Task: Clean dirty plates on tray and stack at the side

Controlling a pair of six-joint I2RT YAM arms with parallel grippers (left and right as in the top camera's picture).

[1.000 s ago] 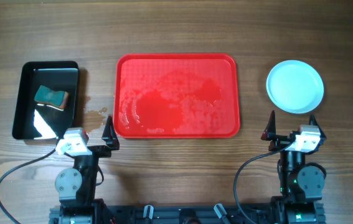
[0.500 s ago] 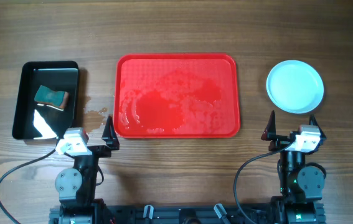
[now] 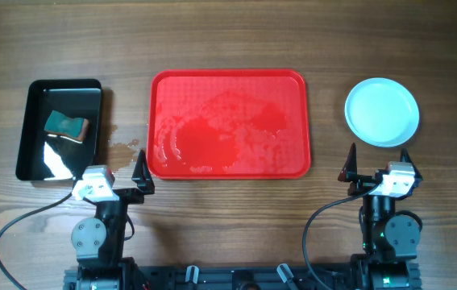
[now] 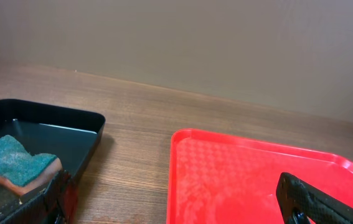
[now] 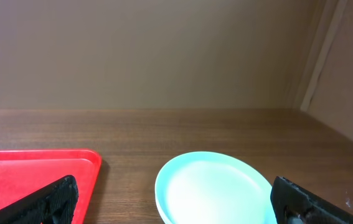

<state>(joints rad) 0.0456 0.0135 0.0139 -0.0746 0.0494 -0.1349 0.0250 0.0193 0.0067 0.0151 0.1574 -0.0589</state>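
The red tray [image 3: 228,80] lay at the middle of the wooden table [image 3: 228,32], long side across, its floor glistening with a patchy wet film that was thickest toward its 7 o'clock corner. The pale-blue plates [image 3: 382,111] sat off the tray on the bare wood, well apart from it at its 3 o'clock. From overhead they read as one clean round disc, and the number in the pile could not be told. The right wrist camera showed the top plate with a smooth, unmarked face.

At the tray's 9 o'clock stood a black tray [image 3: 28,153] holding a teal-topped sponge [image 3: 67,124] with an orange-brown underside, lying near that tray's middle. A few wet marks [image 3: 123,146] dotted the wood between the two trays.

Both arms were parked along the near edge of the table. The left gripper [image 3: 109,172] hovered at the red tray's 7 o'clock, just beside its near corner, its fingers [image 4: 310,199] spread wide and holding nothing. The right gripper [image 3: 378,164] hung at the plates' 6 o'clock, close to their near rim without touching, its fingers [image 5: 48,200] likewise wide apart and empty. A black cable [image 3: 18,225] looped from each arm's base.
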